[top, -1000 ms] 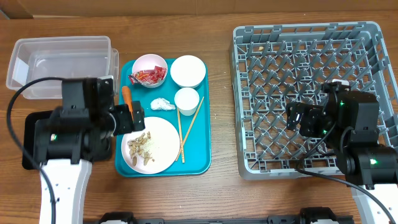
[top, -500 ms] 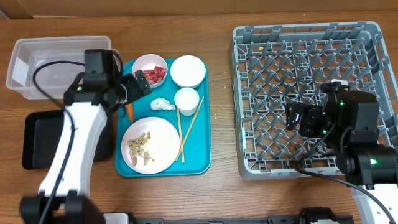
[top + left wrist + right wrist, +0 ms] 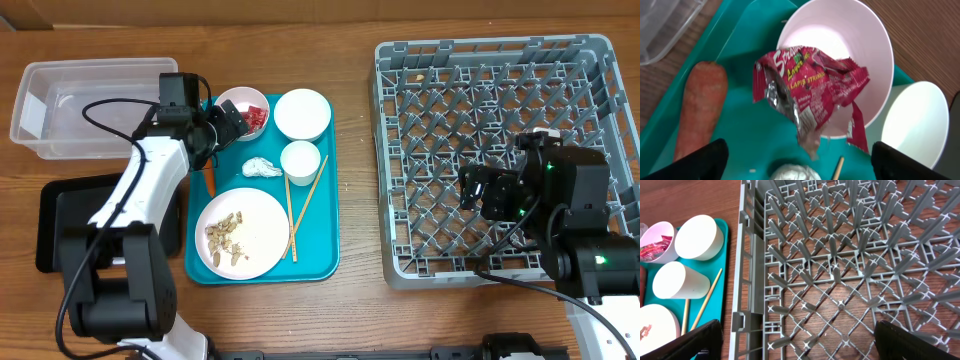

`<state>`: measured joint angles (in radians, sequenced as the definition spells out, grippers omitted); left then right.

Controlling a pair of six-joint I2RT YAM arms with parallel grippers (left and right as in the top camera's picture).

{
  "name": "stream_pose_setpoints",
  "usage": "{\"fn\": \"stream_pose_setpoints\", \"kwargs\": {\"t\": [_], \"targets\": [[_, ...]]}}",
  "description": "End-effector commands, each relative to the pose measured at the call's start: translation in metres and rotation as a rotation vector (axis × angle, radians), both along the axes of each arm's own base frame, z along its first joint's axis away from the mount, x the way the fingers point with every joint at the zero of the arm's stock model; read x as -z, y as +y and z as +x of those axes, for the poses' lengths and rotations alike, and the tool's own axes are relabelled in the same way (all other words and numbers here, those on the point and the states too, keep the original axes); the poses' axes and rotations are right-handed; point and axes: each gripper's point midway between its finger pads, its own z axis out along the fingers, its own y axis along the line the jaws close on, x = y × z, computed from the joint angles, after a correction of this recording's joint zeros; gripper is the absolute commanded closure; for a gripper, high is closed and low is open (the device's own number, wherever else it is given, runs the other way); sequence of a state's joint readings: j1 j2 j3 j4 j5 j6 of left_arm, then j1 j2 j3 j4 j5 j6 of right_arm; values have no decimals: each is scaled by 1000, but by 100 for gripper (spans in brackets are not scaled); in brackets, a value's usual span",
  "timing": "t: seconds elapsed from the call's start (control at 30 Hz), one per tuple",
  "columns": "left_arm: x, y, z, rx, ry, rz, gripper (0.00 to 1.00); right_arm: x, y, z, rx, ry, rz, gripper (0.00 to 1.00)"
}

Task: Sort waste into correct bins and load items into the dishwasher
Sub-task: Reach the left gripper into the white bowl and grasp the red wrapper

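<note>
The red wrapper (image 3: 255,117) (image 3: 810,95) lies half in a white bowl (image 3: 238,99) (image 3: 840,30) at the back left of the teal tray. My left gripper (image 3: 230,125) (image 3: 800,162) is open and empty just above the wrapper's near edge. The carrot (image 3: 210,182) (image 3: 697,110) and tissue (image 3: 262,167) (image 3: 790,172) lie beside it. The second bowl (image 3: 302,113), cup (image 3: 299,160), chopsticks (image 3: 300,205) and plate (image 3: 265,212) with food scraps (image 3: 225,238) sit on the tray. My right gripper (image 3: 480,190) (image 3: 800,340) hangs open over the dish rack (image 3: 500,130) (image 3: 840,255).
The clear tub (image 3: 90,105) stands at the back left, and the black tray (image 3: 60,225) lies in front of it, partly under my left arm. The teal tray (image 3: 325,255) lies between them and the rack. Bare wood lies along the front edge.
My left arm has swung from above the plate and carrot back toward the wrapper's bowl. The right arm has not moved.
</note>
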<state>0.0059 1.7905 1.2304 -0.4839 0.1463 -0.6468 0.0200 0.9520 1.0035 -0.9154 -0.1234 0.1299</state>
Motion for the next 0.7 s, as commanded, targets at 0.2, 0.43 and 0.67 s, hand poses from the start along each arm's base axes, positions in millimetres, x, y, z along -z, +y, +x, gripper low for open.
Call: {"fn": "stream_pose_setpoints", "kwargs": {"t": [0.2, 0.43, 0.67], "targets": [[11, -2, 19, -5, -32, -7, 41, -14, -1, 2, 1, -37, 0, 0], [8, -3, 23, -3, -49, -10, 64, -14, -1, 2, 1, -38, 0, 0], [8, -3, 23, -3, -49, -10, 96, -14, -1, 2, 1, -36, 0, 0]]}}
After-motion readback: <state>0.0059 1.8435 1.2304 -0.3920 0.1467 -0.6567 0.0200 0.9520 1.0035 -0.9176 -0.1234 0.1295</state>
